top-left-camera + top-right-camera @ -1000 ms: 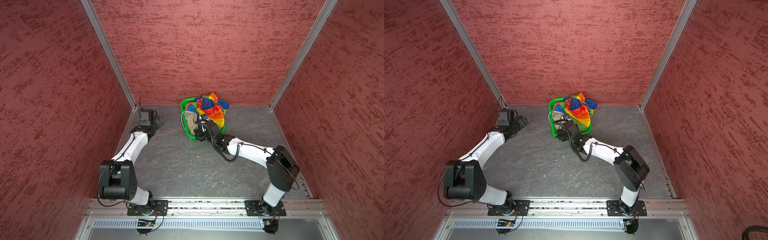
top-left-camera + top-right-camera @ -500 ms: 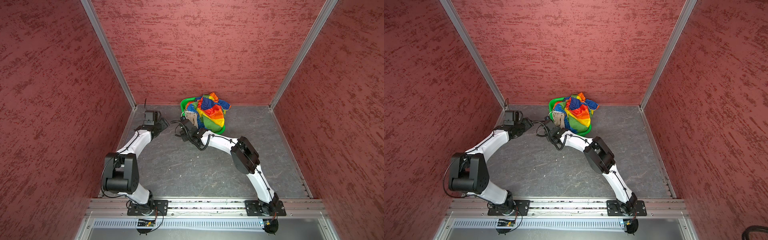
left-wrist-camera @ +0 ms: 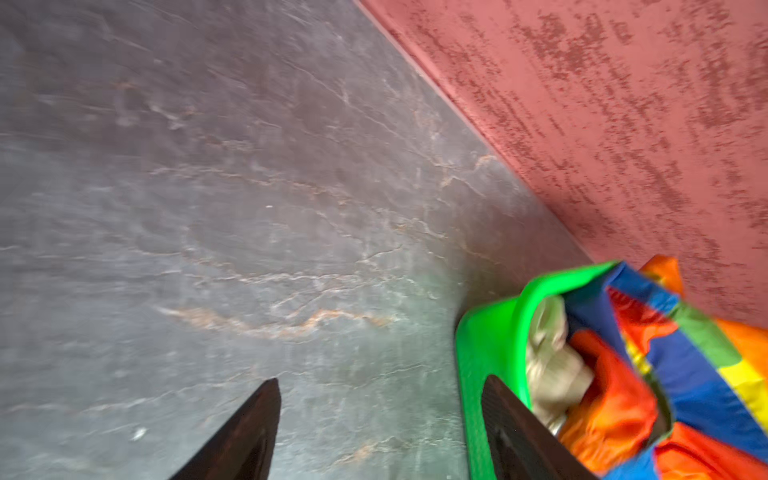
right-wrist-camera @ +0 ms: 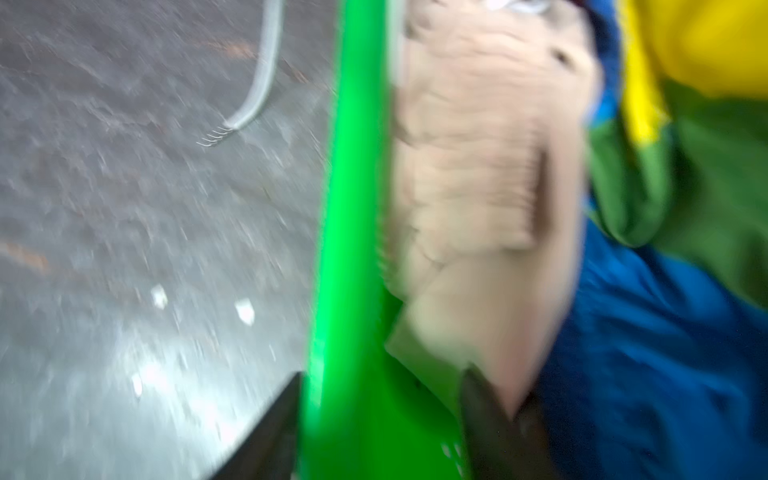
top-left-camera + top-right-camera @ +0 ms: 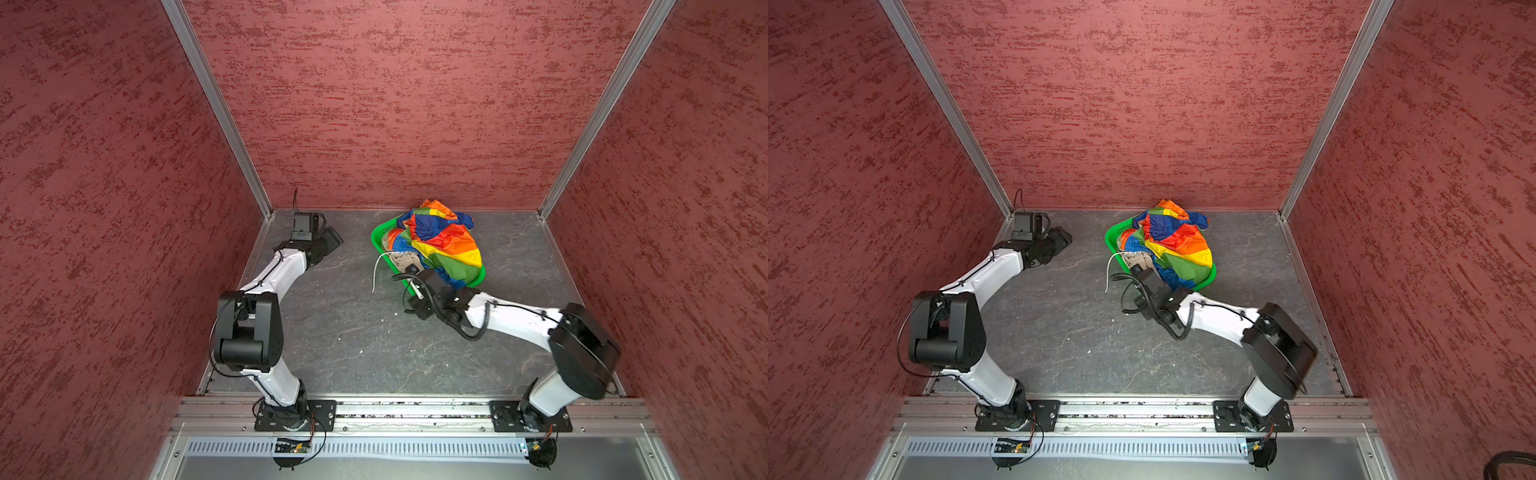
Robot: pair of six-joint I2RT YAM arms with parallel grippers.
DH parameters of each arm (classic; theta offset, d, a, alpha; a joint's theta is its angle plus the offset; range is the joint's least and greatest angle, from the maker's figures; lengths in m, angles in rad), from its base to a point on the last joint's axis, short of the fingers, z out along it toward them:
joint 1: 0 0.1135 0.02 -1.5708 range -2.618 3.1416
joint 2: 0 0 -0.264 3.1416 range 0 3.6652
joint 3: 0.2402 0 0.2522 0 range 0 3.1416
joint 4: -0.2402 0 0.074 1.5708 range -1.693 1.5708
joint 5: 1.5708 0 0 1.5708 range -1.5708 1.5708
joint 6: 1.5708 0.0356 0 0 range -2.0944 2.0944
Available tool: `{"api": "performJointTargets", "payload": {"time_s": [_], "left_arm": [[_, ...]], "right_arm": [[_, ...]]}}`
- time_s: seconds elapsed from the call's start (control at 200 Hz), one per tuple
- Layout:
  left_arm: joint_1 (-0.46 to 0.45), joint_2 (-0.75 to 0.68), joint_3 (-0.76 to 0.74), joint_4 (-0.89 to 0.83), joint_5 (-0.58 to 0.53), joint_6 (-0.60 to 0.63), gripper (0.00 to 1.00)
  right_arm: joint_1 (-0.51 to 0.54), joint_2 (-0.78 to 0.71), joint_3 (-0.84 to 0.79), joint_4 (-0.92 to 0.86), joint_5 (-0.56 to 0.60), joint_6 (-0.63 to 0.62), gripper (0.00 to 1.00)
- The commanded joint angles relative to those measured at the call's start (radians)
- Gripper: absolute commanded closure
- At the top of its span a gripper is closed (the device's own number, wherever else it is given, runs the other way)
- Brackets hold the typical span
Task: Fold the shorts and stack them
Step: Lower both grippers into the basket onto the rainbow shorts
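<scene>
shorts, both pairs, heaped in green basket point(image 5: 380, 232) at back of surface point(image 5: 353, 324): rainbow pair point(image 5: 446, 245) on top, beige pair point(image 5: 405, 262) beneath at rim; right tool point(image 4: 382, 372) spread, astride basket wall; left tool point(image 3: 380, 380) spread, empty, beside basket

1. The table point(image 5: 365, 340) is a dark gray slab, slate look, pale veins.
2. A green basket point(image 5: 377, 241) sits on it near the back wall.
3. A white drawstring point(image 5: 375, 272) trails over the basket's rim, with its frayed end on the table.
4. There are a few tiny white specks point(image 5: 360, 351) too.
</scene>
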Motion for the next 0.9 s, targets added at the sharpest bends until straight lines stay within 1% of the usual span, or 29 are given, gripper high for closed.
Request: {"api": "performJointTargets", "payload": {"time_s": [0.0,0.06,0.11,0.185,0.275,0.421,0.511,0.586,0.696,0.806,0.897], "left_arm": [[-0.054,0.054,0.063,-0.006,0.02,-0.019,0.22],[-0.088,0.096,0.109,-0.021,0.019,-0.015,0.22],[-0.121,0.126,0.147,-0.03,0.018,-0.01,0.23],[-0.162,0.169,0.185,-0.028,0.023,-0.012,0.24],[-0.202,0.214,0.223,-0.028,0.034,-0.021,0.24],[-0.259,0.262,0.26,-0.021,0.051,-0.033,0.25],[-0.287,0.288,0.274,-0.013,0.072,-0.038,0.31],[-0.307,0.309,0.282,-0.012,0.083,-0.036,0.39],[-0.339,0.338,0.29,-0.009,0.104,-0.045,0.46],[-0.38,0.355,0.294,-0.003,0.129,-0.06,0.51],[-0.419,0.351,0.289,0.005,0.132,-0.073,0.52]], "right_arm": [[-0.087,-0.2,-0.115,0.022,0.068,0.168,0.19],[-0.162,-0.302,-0.159,-0.006,0.087,0.263,0.17],[-0.238,-0.367,-0.176,-0.033,0.077,0.325,0.17],[-0.33,-0.437,-0.178,-0.053,0.037,0.37,0.16],[-0.409,-0.464,-0.16,-0.066,-0.032,0.413,0.14],[-0.536,-0.374,-0.083,-0.13,-0.137,0.477,0.15],[-0.602,-0.318,-0.067,-0.117,-0.212,0.491,0.16],[-0.65,-0.288,-0.062,-0.086,-0.263,0.501,0.16],[-0.709,-0.245,-0.039,-0.041,-0.336,0.507,0.17],[-0.737,-0.197,0.015,-0.028,-0.351,0.492,0.19],[-0.739,-0.156,0.082,-0.054,-0.314,0.454,0.19]]}}
